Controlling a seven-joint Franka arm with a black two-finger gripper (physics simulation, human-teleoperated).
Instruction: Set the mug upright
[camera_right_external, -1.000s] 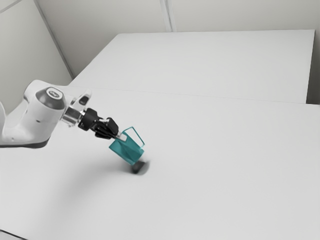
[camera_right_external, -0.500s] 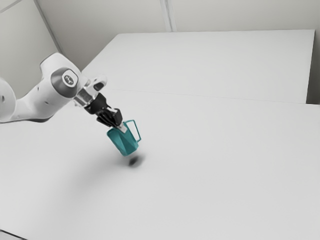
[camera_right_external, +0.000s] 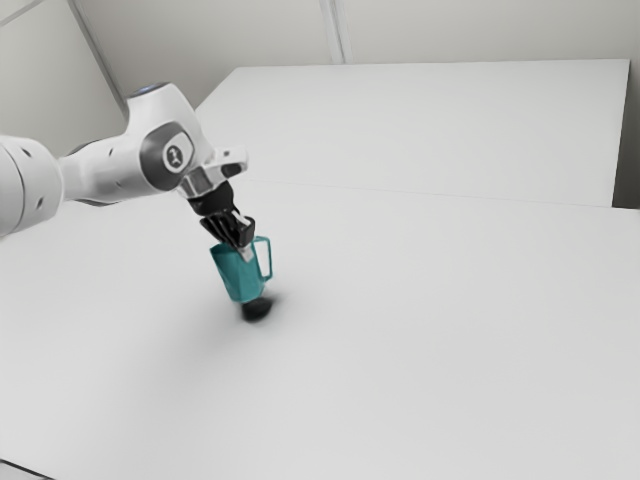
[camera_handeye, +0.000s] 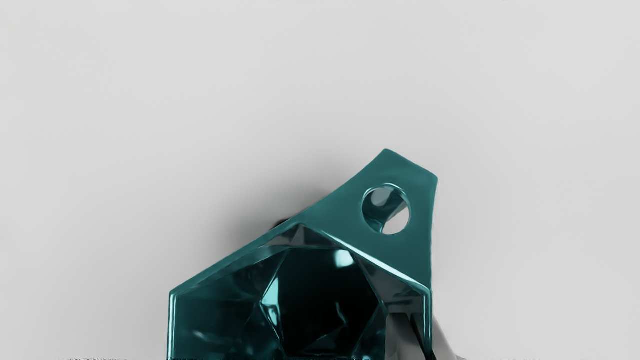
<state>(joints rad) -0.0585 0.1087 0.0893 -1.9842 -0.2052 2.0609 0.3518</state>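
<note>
My gripper (camera_right_external: 244, 252) is shut on the rim wall of the teal mug (camera_right_external: 238, 276), near the side with the handle. The mug hangs mouth up with a slight tilt, its base apparently just above a dark shadow on the table. Its handle points toward the exterior view's right. In the wrist view I look into the open mouth of the faceted mug (camera_handeye: 300, 260); the gripper (camera_handeye: 425, 340) pinches its wall, one finger inside and one outside.
The white table (camera_right_external: 420, 330) spreads around the mug. Behind it stands another pale surface (camera_right_external: 430, 130). A dark thin line (camera_right_external: 25, 469) lies at the exterior view's lower left corner.
The hand has swung from a strong slant to a steeper, more downward pose, and the mug has turned with it from well tilted to nearly upright, shifting slightly toward the exterior view's left.
</note>
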